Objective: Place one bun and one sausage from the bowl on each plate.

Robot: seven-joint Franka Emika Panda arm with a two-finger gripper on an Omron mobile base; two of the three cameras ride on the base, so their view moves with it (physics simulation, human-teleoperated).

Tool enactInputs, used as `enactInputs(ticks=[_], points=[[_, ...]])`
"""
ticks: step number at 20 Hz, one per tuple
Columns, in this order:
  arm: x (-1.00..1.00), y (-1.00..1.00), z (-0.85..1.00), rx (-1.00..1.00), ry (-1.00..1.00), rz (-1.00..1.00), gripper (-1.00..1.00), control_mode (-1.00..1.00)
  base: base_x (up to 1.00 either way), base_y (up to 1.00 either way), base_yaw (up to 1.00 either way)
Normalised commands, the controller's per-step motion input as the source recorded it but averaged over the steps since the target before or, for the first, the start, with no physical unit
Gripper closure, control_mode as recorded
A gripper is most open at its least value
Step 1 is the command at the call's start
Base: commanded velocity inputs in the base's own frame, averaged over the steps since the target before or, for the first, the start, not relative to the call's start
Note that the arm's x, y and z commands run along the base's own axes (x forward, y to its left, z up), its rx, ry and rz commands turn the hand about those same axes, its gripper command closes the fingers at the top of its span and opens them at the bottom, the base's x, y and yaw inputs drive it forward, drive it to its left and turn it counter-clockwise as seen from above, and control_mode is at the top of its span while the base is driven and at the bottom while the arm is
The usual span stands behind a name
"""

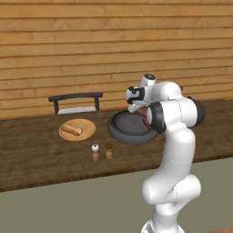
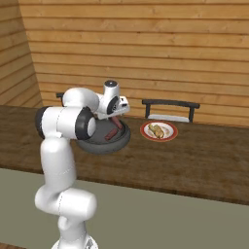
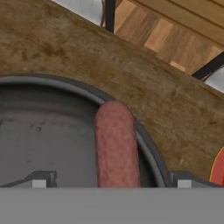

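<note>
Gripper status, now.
Gripper: open, fingertips spread on either side of the sausage in the bowl, not closed on it.

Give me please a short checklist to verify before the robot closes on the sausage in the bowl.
1. Sausage lies between the jaws: ok.
2. Jaws open, with a gap on each side of it: ok.
3. Jaws low enough to grip it: cannot tell.
4. Bowl rim out of the jaws' closing path: cannot tell.
5. Wooden plate holds a bun and has room for a sausage: ok.
6. Red-rimmed plate already has a sausage: cannot tell.
</note>
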Motion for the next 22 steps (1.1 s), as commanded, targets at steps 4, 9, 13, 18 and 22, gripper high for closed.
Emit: enactInputs(ticks=[4, 9, 13, 18, 22], points=[[0.05, 0.0, -0.04, 0.0, 0.0, 0.0, -1.0, -1.0, 0.0, 0.0, 0.0], [0.07, 0.01, -0.21, 0.0, 0.0, 0.0, -1.0, -1.0, 0.0, 0.0, 0.0], [0.22, 0.02, -0.19, 0.0, 0.0, 0.0, -1.0, -1.0, 0.0, 0.0, 0.0], [0.05, 0.0, -0.05, 0.0, 0.0, 0.0, 1.0, -1.0, 0.0, 0.0, 0.0], [0.0, 0.0, 0.0, 0.0, 0.0, 0.0, 1.0, -1.0, 0.0, 0.0, 0.0]])
